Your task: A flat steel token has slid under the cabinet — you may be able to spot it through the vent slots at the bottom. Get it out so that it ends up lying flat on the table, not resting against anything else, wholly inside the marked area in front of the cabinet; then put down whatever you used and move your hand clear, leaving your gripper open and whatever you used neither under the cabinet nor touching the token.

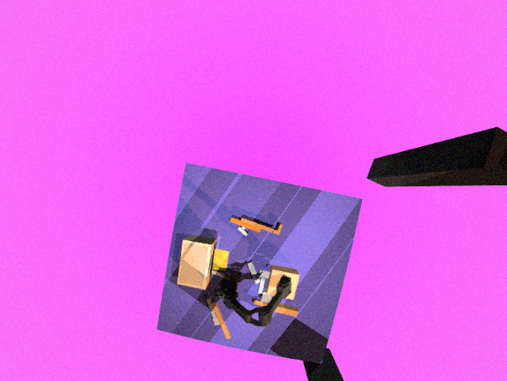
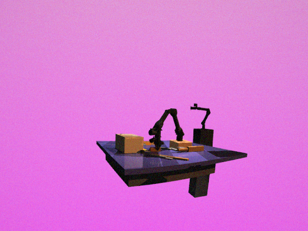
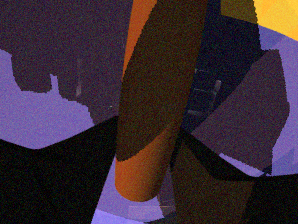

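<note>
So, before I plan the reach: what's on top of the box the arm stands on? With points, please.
The arm's foot stands on the box (image 2: 173,145), and the top around it looks bare. Whatever lies directly beneath the foot is covered.
</note>
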`<control>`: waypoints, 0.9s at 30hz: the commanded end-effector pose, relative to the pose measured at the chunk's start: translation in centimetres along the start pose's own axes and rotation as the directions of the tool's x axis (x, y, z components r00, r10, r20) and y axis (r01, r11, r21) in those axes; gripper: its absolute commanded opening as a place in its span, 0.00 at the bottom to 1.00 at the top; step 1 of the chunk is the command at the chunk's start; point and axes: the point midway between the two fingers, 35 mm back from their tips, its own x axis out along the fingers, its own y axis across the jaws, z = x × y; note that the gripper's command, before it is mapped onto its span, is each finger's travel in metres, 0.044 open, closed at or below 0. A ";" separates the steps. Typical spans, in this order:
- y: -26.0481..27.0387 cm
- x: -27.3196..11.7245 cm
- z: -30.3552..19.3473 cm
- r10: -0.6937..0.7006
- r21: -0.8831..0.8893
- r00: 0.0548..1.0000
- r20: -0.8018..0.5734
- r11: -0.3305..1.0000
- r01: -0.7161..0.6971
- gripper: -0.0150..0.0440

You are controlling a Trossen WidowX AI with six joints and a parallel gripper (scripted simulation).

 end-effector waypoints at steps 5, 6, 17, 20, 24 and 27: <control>0.1 -0.1 1.0 0.002 -0.003 1.000 0.002 1.000 -0.002 0.25; 0.1 -0.1 1.1 0.002 -0.003 1.000 0.002 1.000 -0.002 0.25; 0.1 -0.1 2.2 0.002 -0.003 1.000 0.003 1.000 -0.002 0.25; 0.1 -0.1 2.5 0.002 -0.003 1.000 0.003 1.000 -0.002 0.25; 0.1 -0.1 2.9 0.002 -0.003 1.000 0.003 1.000 -0.002 0.25; 0.1 -0.1 3.2 0.002 -0.003 1.000 0.004 1.000 -0.002 0.25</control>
